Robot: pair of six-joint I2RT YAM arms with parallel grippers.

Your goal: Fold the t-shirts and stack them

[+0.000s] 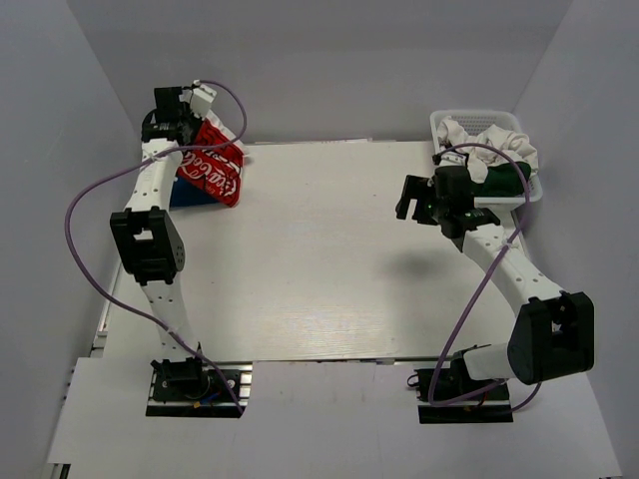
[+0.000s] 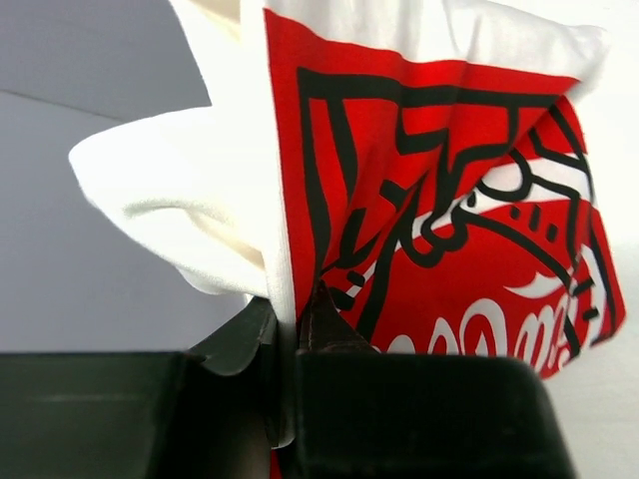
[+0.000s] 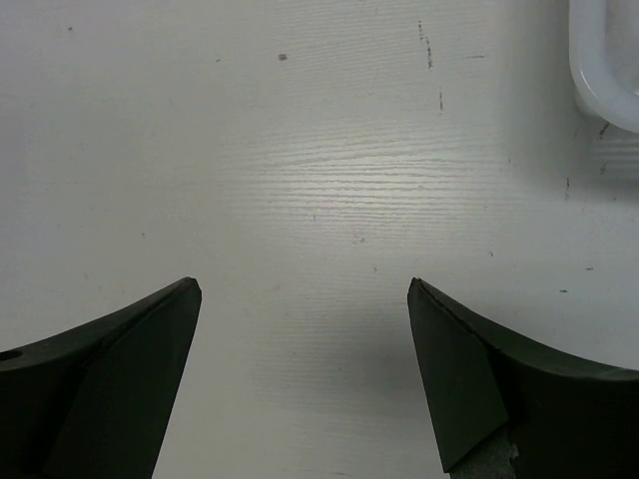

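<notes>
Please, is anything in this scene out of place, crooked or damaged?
The red-printed t-shirt hangs tilted from the left pincer, over the blue t-shirt at the far left. White t-shirts and a green t-shirt lie crumpled in the basket. Nothing looks damaged.

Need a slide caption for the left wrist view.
Left claw shut on a white cloth t-shirt with a red printed logo, its edge pinched between the jaws.
</notes>
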